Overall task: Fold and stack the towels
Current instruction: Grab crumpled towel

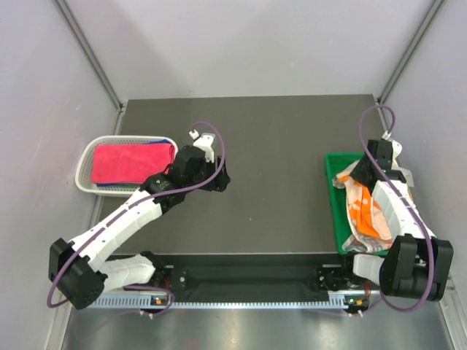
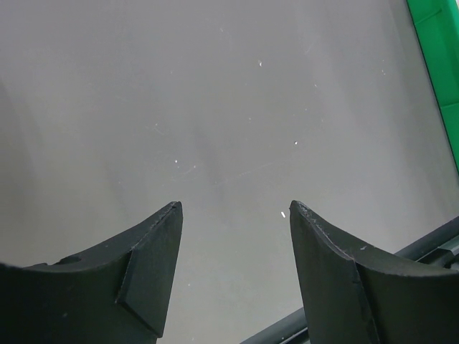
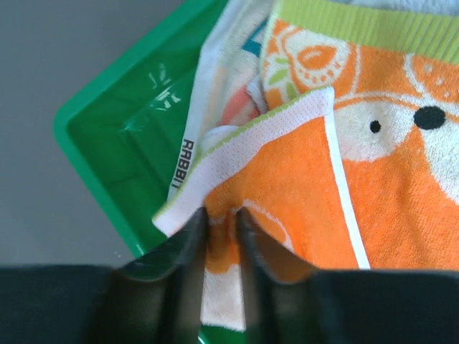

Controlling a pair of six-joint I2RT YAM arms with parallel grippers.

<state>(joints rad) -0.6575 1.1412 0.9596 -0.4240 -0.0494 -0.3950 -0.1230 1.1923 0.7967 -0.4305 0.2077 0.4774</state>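
Note:
A folded pink-red towel (image 1: 132,161) lies on a blue towel (image 1: 155,143) in the white mesh basket at the left. My left gripper (image 1: 219,177) is open and empty over the bare dark table (image 2: 215,107). An orange and white towel (image 1: 363,211) lies crumpled in the green tray at the right. My right gripper (image 1: 355,173) is slightly open at a fold of this orange towel (image 3: 301,186) near its white mesh-edged corner, inside the tray. A white printed towel (image 3: 222,79) lies beneath it.
The white mesh basket (image 1: 86,166) stands at the table's left edge. The green tray (image 1: 335,200) stands at the right edge; its corner shows in the right wrist view (image 3: 107,136) and its edge in the left wrist view (image 2: 437,64). Grey walls surround the table.

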